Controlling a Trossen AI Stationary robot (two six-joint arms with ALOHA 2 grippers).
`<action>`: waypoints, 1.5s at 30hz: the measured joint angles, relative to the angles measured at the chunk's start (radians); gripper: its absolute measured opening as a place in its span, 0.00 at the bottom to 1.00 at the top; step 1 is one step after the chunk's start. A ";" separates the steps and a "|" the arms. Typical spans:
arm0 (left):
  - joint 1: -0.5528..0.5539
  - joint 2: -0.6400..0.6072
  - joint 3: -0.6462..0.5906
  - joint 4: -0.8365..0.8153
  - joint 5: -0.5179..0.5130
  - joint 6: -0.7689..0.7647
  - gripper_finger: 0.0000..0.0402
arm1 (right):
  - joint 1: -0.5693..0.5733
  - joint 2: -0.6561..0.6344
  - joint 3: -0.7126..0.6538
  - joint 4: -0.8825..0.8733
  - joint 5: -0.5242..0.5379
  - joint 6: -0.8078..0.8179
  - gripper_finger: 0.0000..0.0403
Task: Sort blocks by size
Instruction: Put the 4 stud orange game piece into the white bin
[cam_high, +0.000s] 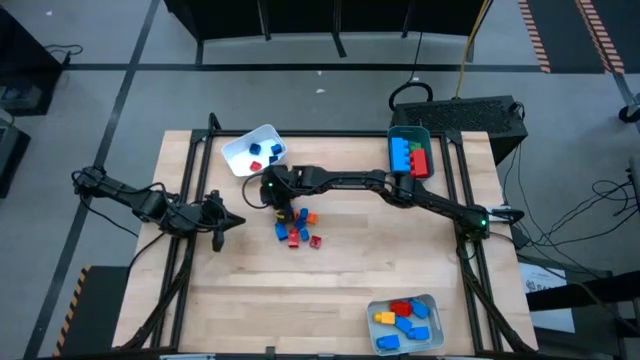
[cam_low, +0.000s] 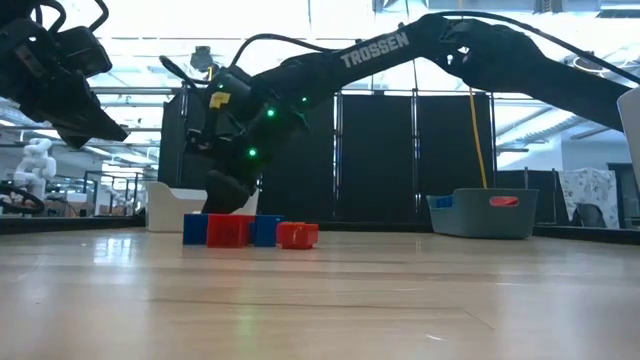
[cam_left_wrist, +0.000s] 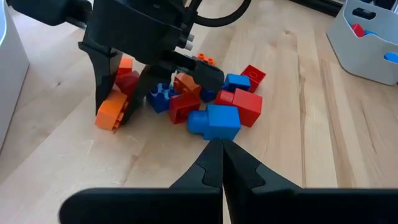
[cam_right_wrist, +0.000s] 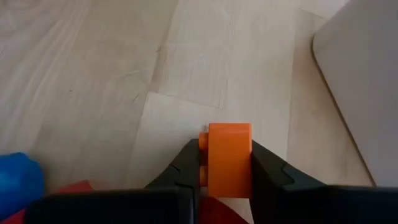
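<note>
The orange block (cam_right_wrist: 229, 160) hides its lower part between the right gripper's (cam_right_wrist: 224, 171) fingers (cam_right_wrist: 267, 168).

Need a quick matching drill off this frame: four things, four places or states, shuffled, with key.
Things:
1. right gripper
2. left gripper
3. white tray
4. teal tray

Places or states:
A. shut, empty, pointing at the pile
B. far side, right part of the table, holds long bricks
C. shut on an orange brick
D. far side, left of centre, holds small bricks

Pairs: 1-C, 2-A, 3-D, 4-B
</note>
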 joint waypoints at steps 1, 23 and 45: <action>0.000 0.000 0.000 0.000 0.000 0.000 0.00 | 0.001 0.000 0.000 0.005 0.000 0.001 0.16; 0.000 0.003 0.000 -0.003 0.000 0.000 0.00 | -0.079 -0.080 0.000 0.402 0.121 0.247 0.16; 0.000 0.003 0.000 0.000 -0.007 0.000 0.00 | -0.171 -0.073 -0.002 0.389 0.178 0.514 0.28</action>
